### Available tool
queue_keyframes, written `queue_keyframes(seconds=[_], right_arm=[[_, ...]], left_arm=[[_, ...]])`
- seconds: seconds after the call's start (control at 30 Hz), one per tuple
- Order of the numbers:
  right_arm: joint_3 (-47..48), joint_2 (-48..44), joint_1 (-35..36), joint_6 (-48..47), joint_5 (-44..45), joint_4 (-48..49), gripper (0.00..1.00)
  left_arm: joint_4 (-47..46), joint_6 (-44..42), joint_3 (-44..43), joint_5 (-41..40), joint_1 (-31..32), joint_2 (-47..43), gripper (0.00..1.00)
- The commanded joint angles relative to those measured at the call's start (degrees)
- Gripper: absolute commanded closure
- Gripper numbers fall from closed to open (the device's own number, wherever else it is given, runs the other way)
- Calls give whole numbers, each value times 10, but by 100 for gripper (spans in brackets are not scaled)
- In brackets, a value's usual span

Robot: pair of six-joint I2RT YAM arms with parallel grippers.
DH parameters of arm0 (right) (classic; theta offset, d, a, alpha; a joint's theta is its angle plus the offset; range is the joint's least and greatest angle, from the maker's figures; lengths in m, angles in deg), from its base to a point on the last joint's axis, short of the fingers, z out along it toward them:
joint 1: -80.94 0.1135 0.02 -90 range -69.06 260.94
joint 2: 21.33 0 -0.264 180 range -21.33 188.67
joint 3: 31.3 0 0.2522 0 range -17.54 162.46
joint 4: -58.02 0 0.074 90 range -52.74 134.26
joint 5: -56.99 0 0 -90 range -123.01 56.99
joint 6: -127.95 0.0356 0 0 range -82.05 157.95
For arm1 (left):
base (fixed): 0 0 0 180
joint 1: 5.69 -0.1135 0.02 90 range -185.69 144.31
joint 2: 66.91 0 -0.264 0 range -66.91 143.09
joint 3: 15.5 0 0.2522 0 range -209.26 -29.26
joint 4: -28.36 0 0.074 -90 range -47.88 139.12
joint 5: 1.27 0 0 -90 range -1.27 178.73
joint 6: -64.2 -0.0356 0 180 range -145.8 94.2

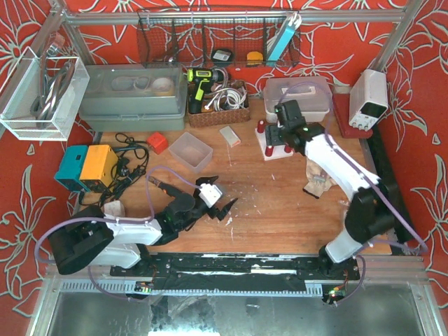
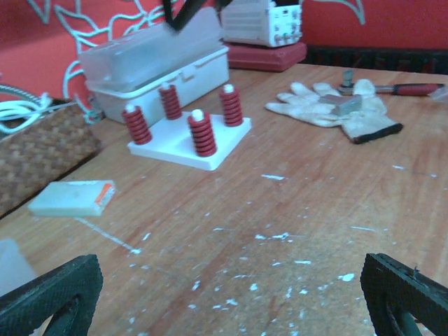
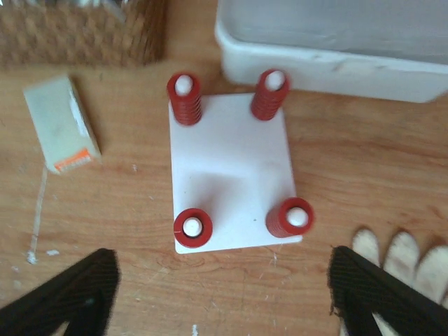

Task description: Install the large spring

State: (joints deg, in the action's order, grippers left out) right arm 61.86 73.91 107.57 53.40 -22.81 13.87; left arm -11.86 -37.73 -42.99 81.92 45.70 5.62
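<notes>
Your right gripper (image 3: 224, 280) is hanging wide and empty above the white plate (image 3: 231, 168) at frame centre, where four red springs (image 3: 289, 218) are sitting on posts (image 3: 274, 79). Your left gripper (image 2: 227, 297) is gaping empty too. Expect light, squashy, roll-prone coils; you're probably best pinching mid-coil.

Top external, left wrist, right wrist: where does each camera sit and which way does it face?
Top external: high behind the bases, looking down on the table; left arm and right arm show.
Left wrist: low, facing across the table at the spring plate; left gripper, open, frames the bottom.
Right wrist: directly above that plate, looking down; right gripper, open, frames the bottom.
Shared: both wrist views show plate and glove.
</notes>
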Motion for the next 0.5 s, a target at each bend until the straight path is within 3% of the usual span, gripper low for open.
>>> queue_keyframes(seconds=[0.0, 0.1, 0.27, 0.47], right_arm=[[-54, -114, 0, 10, 56, 14, 9], [-120, -196, 0, 7, 107, 52, 1], [-258, -306, 0, -16, 244, 172, 1], [-542, -370, -3, -213, 249, 657, 1]], left_arm=[[-14, 6, 15, -119, 1, -25, 0], [56, 30, -10, -205, -2, -69, 0], [64, 12, -22, -208, -49, -139, 0], [105, 38, -37, -217, -204, -140, 0]])
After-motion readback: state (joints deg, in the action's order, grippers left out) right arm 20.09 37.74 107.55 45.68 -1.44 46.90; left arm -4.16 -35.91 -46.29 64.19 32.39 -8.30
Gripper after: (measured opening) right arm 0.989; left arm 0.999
